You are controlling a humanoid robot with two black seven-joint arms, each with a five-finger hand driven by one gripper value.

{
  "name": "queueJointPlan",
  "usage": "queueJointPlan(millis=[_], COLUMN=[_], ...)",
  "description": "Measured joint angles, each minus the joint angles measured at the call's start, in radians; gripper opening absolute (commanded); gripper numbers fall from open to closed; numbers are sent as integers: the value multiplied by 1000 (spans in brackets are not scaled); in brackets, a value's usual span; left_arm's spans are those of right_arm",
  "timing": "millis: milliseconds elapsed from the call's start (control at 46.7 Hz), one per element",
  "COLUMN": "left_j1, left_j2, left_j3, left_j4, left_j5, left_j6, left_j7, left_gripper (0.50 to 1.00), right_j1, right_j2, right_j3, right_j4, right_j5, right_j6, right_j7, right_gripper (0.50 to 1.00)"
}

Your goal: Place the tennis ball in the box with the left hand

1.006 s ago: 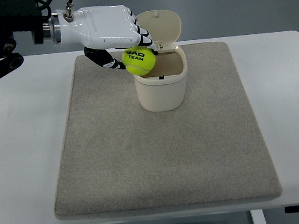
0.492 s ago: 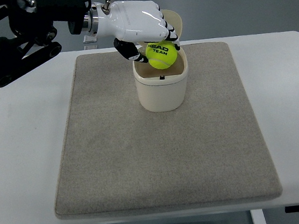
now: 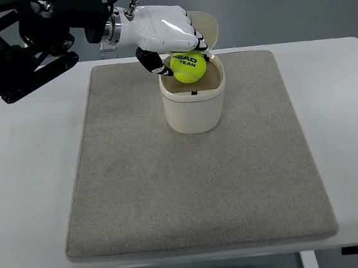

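Note:
A yellow-green tennis ball printed "HEAD TEAM" sits in the mouth of a cream box whose lid stands open behind it. The box is upright on the far middle of a grey mat. My left hand, white with black finger joints, reaches in from the upper left and hovers over the box opening. Its fingers curl around the ball's top and left side. Part of the ball is below the box rim.
The mat lies on a white table. The left arm's black links hang over the table's far left corner. Grey floor shows beyond the far edge.
The left hand carried the ball rightward from beside the box's left rim to over the opening, then lowered it a little into the box mouth.

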Motion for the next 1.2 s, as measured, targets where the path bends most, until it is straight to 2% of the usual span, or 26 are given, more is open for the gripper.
queueJointPlan(millis=[107,150,235,321,407,492,770,1198], left_j1=[4,6,7,8,9,10,8,3], left_j2=[0,0,0,0,1,3,24,233], left_j3=[0,0,0,0,0,1,2,35], left_j4=[9,10,10,9,7,4,-10,-166], left_j5=[-3,-4,-10,-18,-27,-28,-28,-127], left_j6=[1,1,2,3,3,3,-1,-6], left_j7=[0,0,-1,-1,-1,-2,-2,-4], left_gripper=[505,548,711,743,805,846,857,857], right_j1=[0,0,0,0,0,0,0,0], right_j2=[0,0,0,0,0,0,0,0], right_j3=[0,0,0,0,0,0,0,0], right_j4=[0,0,0,0,0,0,0,0], right_j5=[0,0,0,0,0,0,0,0], right_j6=[0,0,0,0,0,0,0,0], right_j7=[0,0,0,0,0,0,0,0], right_gripper=[938,938,938,938,938,938,938,938])
